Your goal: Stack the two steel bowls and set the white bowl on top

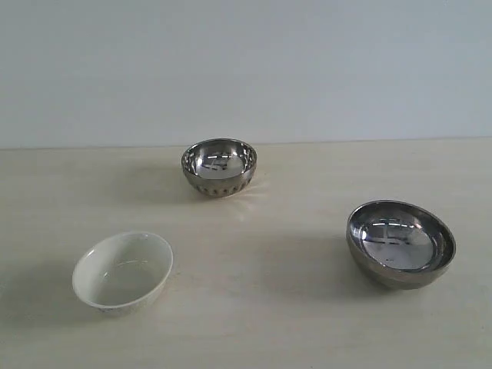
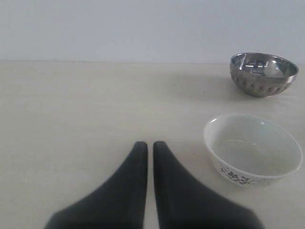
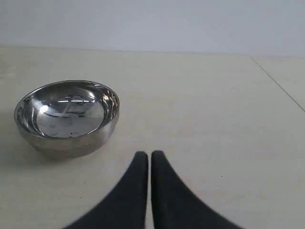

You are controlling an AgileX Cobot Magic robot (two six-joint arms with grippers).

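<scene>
On the pale wooden tabletop (image 1: 277, 323), three bowls were recorded, all upright, empty and well apart. The wide, smooth-walled, mirror-finish steel bowl (image 1: 400, 244) was noted at the right of the exterior view. The glossy off-white ceramic bowl (image 1: 123, 271), faintly patterned outside, was noted at the near left. The smaller round steel bowl with a ring of dimples near its base (image 1: 219, 167) was noted farther back, toward the middle. The left gripper (image 2: 147, 143) and the right gripper (image 3: 145, 153) were each seen with black fingers pressed almost together, nothing held between them.

No stacking was judged done. The opening step, seating the dimpled bowl in the wide one, was taken as not yet begun. For the next move, one gripper would need to be spread and lowered over the dimpled bowl's rim. Slip on polished metal was flagged.
</scene>
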